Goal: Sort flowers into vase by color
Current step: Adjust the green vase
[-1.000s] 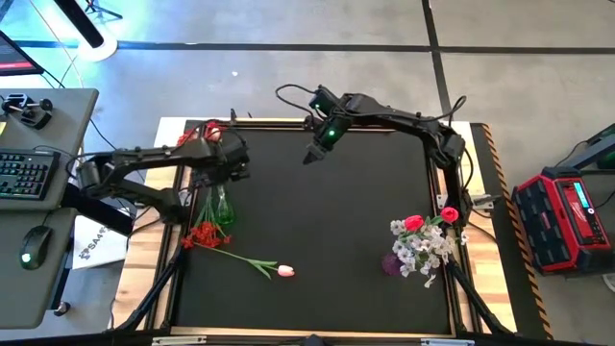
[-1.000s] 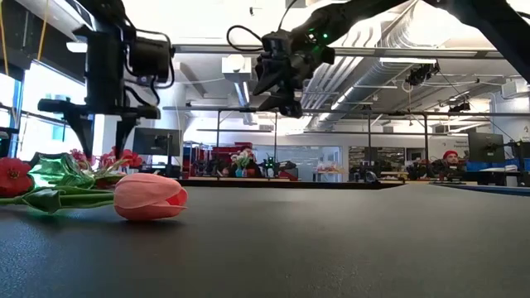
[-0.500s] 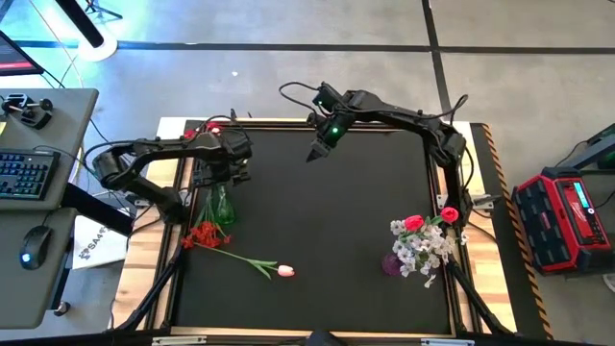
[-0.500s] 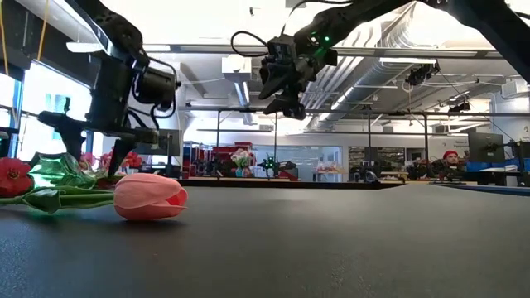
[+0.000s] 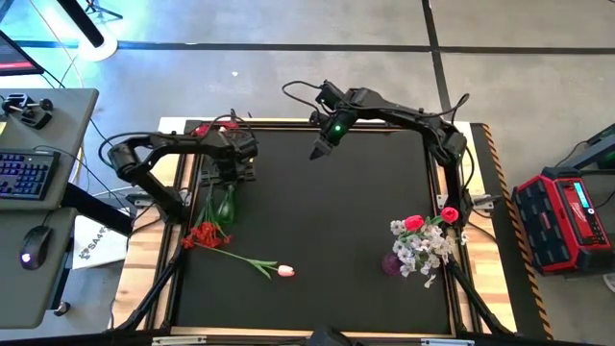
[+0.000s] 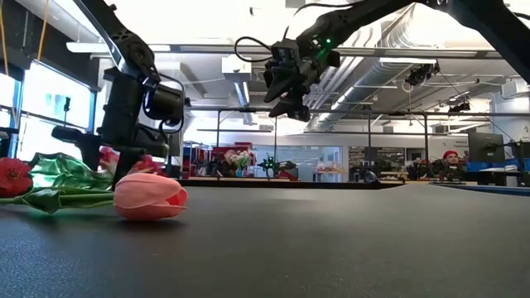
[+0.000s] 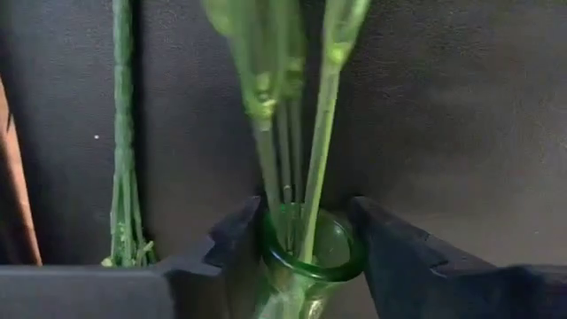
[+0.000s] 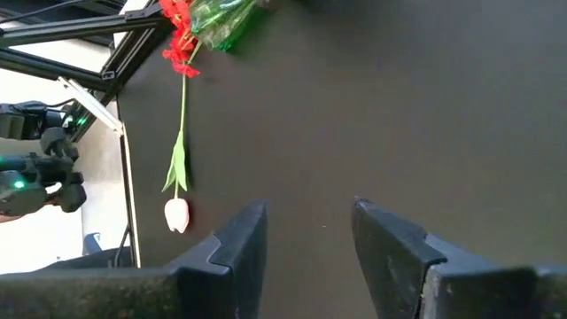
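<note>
A green glass vase (image 5: 224,207) lies on its side near the table's left edge. Green stems (image 7: 306,151) stick out of its mouth. My left gripper (image 7: 306,221) is open and low, one finger on either side of that mouth. A red blossom cluster (image 5: 202,234) lies beside the vase. A pale pink tulip (image 5: 285,271) lies on the mat nearer the near edge. White-grey blossoms (image 5: 423,252) and red-pink rosebuds (image 5: 414,223) are gathered at a purple vase (image 5: 390,262) on the right. My right gripper (image 5: 320,152) hangs open and empty, high near the far edge. My left gripper has its two fingers (image 7: 235,248) on either side of the green vase's rim (image 7: 312,261), coming slanting from above. I cannot tell whether they touch the glass. The vase lies on the table.
A single green stem (image 7: 120,142) lies on the mat beside the vase. A wooden frame (image 5: 173,192) borders the black mat. The mat's middle (image 5: 327,231) is bare. A desk with keyboard and mouse (image 5: 34,245) stands left of the table, and a red case (image 5: 562,221) to the right.
My left gripper has come down toward the green vase and tipped, staying open, while its arm's elbow has swung toward the far-left corner. The vase and the loose flowers have kept still.
</note>
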